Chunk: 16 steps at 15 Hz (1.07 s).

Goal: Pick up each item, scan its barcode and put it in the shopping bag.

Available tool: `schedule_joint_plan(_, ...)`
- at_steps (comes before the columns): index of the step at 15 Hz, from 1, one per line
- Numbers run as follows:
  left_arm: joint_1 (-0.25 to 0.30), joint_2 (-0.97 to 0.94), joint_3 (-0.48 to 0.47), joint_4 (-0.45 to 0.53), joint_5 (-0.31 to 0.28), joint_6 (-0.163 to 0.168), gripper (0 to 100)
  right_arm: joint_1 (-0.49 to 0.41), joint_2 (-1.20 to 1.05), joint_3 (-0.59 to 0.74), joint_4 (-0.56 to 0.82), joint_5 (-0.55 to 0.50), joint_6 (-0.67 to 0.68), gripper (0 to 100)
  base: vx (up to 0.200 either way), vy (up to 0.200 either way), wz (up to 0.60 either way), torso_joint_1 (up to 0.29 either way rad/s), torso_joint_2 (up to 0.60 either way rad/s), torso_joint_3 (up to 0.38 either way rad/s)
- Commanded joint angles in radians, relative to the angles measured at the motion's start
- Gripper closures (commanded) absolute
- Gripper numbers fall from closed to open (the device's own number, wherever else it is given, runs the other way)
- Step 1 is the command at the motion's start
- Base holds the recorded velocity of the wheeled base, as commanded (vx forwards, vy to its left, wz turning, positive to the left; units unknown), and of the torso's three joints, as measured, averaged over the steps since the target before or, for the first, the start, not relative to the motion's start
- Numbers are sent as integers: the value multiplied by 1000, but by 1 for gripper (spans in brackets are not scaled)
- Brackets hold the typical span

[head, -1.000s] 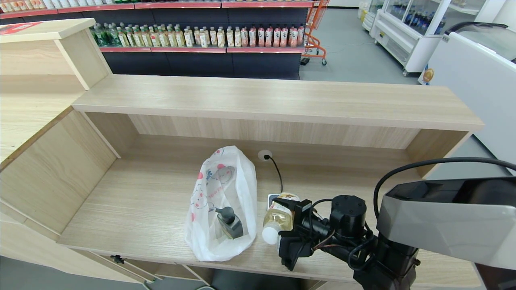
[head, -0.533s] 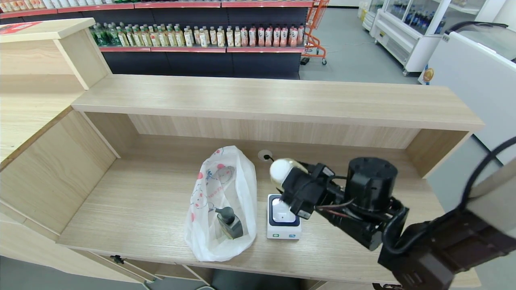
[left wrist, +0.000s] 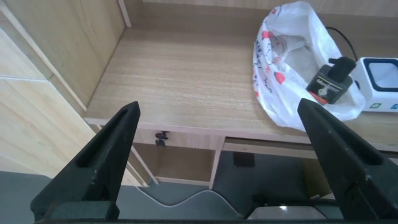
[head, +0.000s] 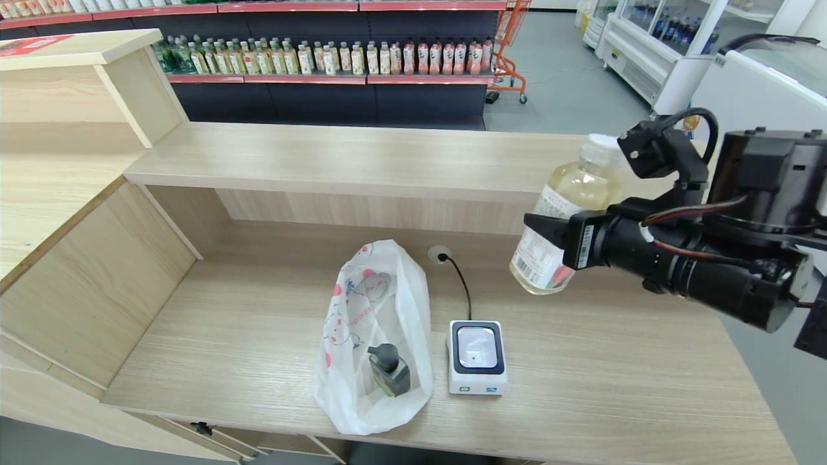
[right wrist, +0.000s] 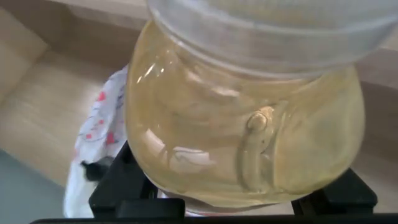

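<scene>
The right claw (head: pixel 601 194) is clamped on the bottle (head: pixel 562 213) of yellow liquid, high over the bench's (head: pixel 614 368) far right. The cap tilts away and the barcode label faces down-left, probably readying it for the scanner (head: pixel 477 356) below. The shopping bag (head: pixel 349 361) lies open just left of the scanner, a short drop away, and holds a dark pump bottle (head: pixel 389 369). The left claw (left wrist: pixel 217 109) hangs wide open and empty off the near-left edge, out of the way.

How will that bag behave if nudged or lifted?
Bag looks like thin, crinkled plastic lying slumped on the counter, so probably floppy and light. A dark bottle inside weighs it down somewhat, yet a nudge likely slides or collapses it.
</scene>
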<state>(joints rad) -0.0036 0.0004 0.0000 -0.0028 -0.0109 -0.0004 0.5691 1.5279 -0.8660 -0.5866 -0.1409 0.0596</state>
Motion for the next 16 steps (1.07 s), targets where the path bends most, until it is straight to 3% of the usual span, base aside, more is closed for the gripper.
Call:
schedule_joint_plan(1, 1, 0, 0, 0, 0, 0, 0, -9, -26, 12, -4, 35, 14, 100, 0, 200, 0, -12, 2, 7)
schedule_joint_plan(6, 1, 1, 0, 0, 0, -3, 0, -15, 74, 30, -25, 153, 19, 100, 0, 40, 0, -2, 0, 2)
schedule_joint_plan(12, 1, 1, 0, 0, 0, -3, 0, -98, 285, 25, -256, 299, 69, 100, 0, 0, 0, 0, 0, 0)
schedule_joint_plan(16, 1, 1, 0, 0, -1, -3, 0, -115, 371, 1, -266, 348, 111, 100, 0, 0, 0, 0, 0, 0)
